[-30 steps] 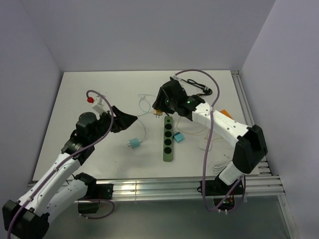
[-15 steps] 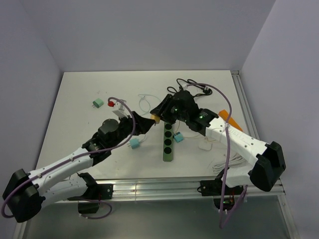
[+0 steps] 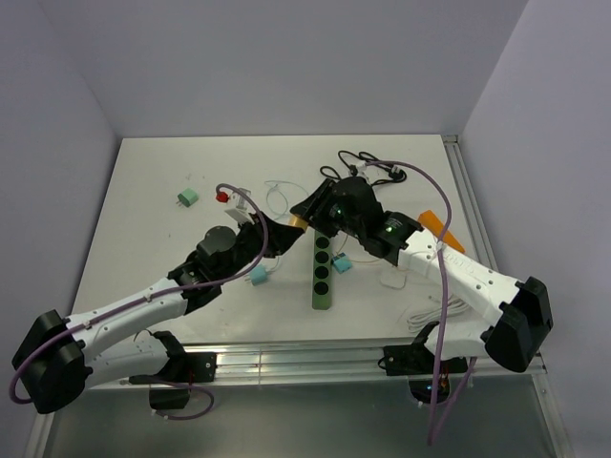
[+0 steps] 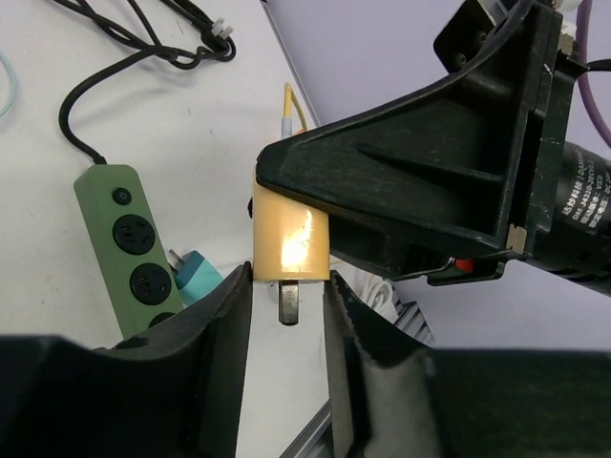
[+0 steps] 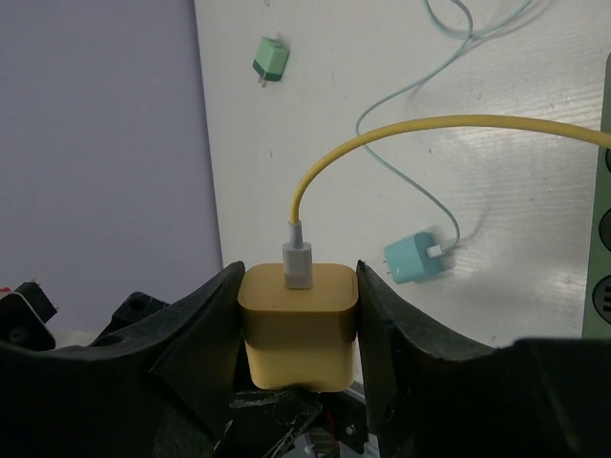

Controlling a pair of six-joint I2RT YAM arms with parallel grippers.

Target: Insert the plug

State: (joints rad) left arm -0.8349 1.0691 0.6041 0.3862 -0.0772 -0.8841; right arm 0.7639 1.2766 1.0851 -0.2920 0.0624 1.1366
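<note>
One yellow plug [image 4: 289, 239] clamped in the right pincer [image 5: 298, 310] — left pincer [image 4: 288, 296] flanks its prong end, grip unclear. One green strip [image 3: 323, 272], three small chargers [image 3: 187, 198] [image 3: 256, 277] [image 3: 342, 264] on the worktop [image 3: 143, 181].

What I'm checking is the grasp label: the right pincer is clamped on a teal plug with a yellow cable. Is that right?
Not quite. The plug clamped in the right pincer is yellow, not teal; the right wrist view shows it plainly. Its cable is yellow, as you said.
</note>
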